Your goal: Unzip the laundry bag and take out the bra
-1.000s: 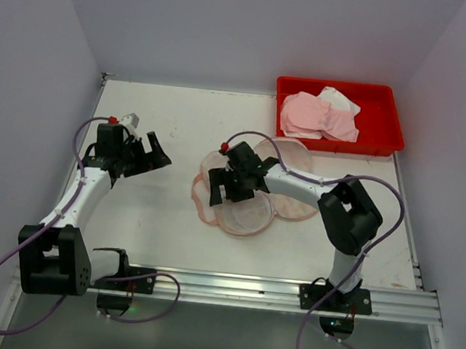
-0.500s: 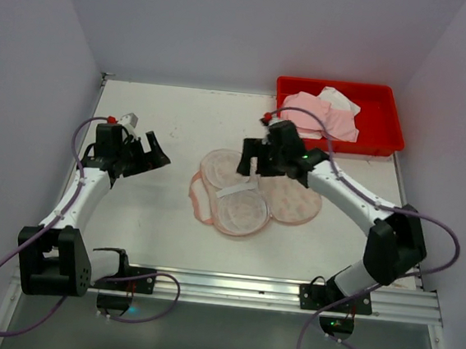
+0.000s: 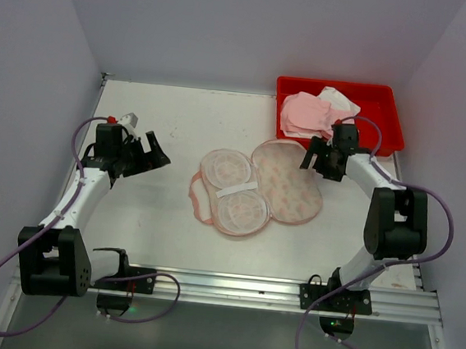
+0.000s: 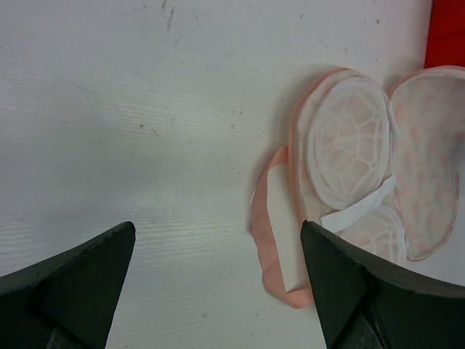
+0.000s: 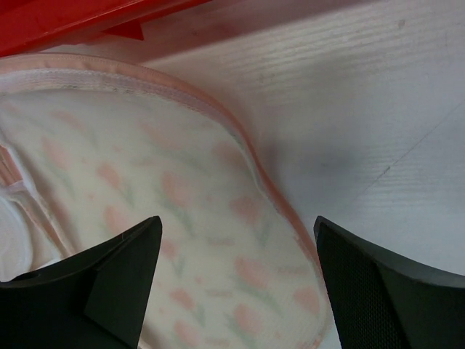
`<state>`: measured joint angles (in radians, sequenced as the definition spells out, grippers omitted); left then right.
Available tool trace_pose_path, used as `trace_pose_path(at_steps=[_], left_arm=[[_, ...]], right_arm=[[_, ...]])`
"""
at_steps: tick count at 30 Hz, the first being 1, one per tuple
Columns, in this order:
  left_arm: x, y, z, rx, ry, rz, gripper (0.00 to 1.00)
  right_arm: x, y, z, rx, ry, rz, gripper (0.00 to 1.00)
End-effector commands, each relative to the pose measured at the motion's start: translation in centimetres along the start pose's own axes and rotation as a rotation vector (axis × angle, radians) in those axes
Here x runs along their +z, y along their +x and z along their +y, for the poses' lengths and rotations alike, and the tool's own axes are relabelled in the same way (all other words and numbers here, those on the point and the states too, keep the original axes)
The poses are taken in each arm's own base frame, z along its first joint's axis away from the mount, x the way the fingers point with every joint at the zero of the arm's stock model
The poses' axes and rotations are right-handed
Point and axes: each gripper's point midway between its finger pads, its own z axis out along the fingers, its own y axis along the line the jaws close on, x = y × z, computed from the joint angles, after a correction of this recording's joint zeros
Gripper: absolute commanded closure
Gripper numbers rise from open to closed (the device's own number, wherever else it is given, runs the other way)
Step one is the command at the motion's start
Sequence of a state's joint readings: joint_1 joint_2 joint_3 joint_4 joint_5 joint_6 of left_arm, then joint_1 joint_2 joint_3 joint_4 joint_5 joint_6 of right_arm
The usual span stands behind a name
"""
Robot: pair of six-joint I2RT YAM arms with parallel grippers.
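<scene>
The laundry bag (image 3: 288, 184) lies open in the middle of the table, its cream printed half with pink trim spread to the right. On its left half lie two round white-meshed panels crossed by a white band, with a pink loop (image 3: 197, 200) at the left. My right gripper (image 3: 321, 160) is open and empty over the bag's far right edge; the printed fabric (image 5: 182, 240) shows between its fingers. My left gripper (image 3: 154, 152) is open and empty, left of the bag. The panels (image 4: 349, 145) and loop (image 4: 265, 240) show in the left wrist view.
A red tray (image 3: 384, 144) stands at the back right, holding a plain pink garment (image 3: 313, 115) and a white cloth (image 3: 339, 98). Its red wall (image 5: 73, 22) is just beyond my right gripper. White walls close in the table on three sides.
My right gripper has moved from over the bag's left middle to its far right edge by the tray. The panels and printed half now lie uncovered. The left arm has not moved.
</scene>
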<state>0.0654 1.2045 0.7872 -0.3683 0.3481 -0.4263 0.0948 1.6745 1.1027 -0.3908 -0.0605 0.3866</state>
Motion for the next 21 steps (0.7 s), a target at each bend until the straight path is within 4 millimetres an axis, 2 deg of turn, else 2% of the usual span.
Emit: trace_pose_path(at_steps=[1, 7, 9, 15, 21], left_arm=[[-0.4, -0.6, 0.0, 0.021, 0.004, -0.029, 0.00], [-0.3, -0.6, 0.0, 0.021, 0.006, -0.027, 0.00], [-0.3, -0.5, 0.1, 0.020, 0.005, -0.024, 0.00], [-0.3, -0.5, 0.1, 0.021, 0.001, -0.026, 0.00], [-0.3, -0.6, 0.2, 0.023, -0.003, -0.029, 0.00]], right_arm=[[0.5, -2.4, 1.4, -0.085, -0.113, -0.052, 0.13], [1.2, -3.6, 1.6, -0.108, -0.194, -0.021, 0.14], [2.0, -3.2, 2.1, -0.103, -0.229, 0.016, 0.14], [2.5, -3.7, 3.7, -0.104, -0.350, 0.078, 0.16], [3.2, -3.5, 4.0, -0.101, -0.372, 0.142, 0.21]])
